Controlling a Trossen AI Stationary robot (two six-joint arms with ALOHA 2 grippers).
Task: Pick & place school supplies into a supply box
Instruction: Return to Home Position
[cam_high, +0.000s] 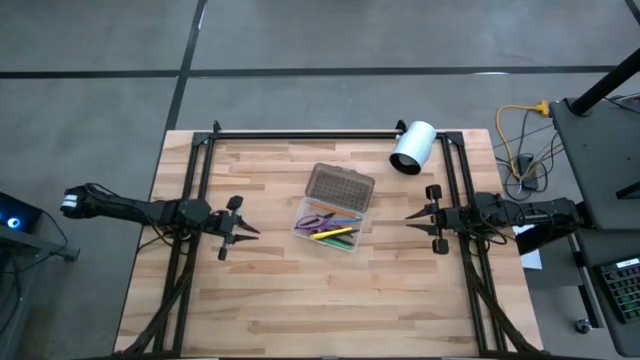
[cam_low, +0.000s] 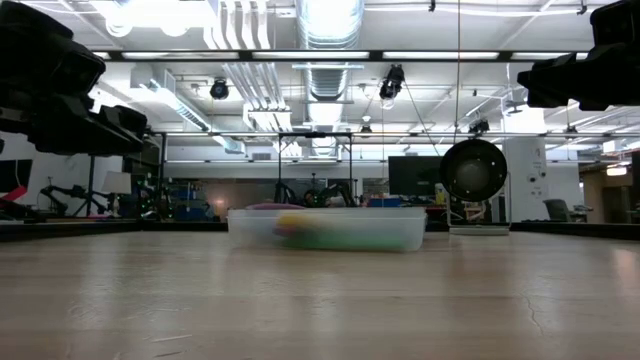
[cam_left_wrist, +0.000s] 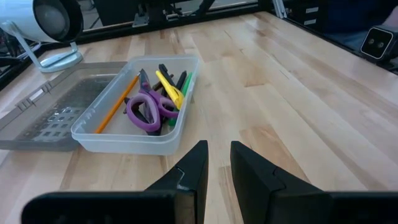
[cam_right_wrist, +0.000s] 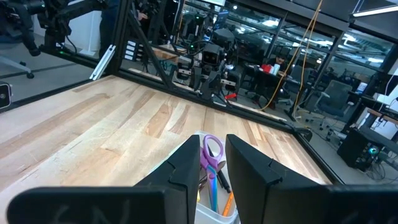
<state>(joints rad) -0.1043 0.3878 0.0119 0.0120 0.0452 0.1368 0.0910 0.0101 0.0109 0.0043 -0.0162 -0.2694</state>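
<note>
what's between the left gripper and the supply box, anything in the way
Nothing visible. Only bare table lies between the left gripper and the supply box, whose lid lies open toward the table's back edge. The white cylinder stands near the back right corner, off that line. The right gripper waits on the box's other side.

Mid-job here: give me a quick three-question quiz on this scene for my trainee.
1. True or false: the dotted grey lid of the small clear plastic supply box is shut.
2. Where do the purple-handled scissors lie? A: in the box. B: beside the box. C: under the lid.
3. Which is nearer the white cylinder: the left gripper, left of the box, or the right gripper, right of it?
Key: 1 false, it lies open; 2 A; 3 the right gripper.
</note>
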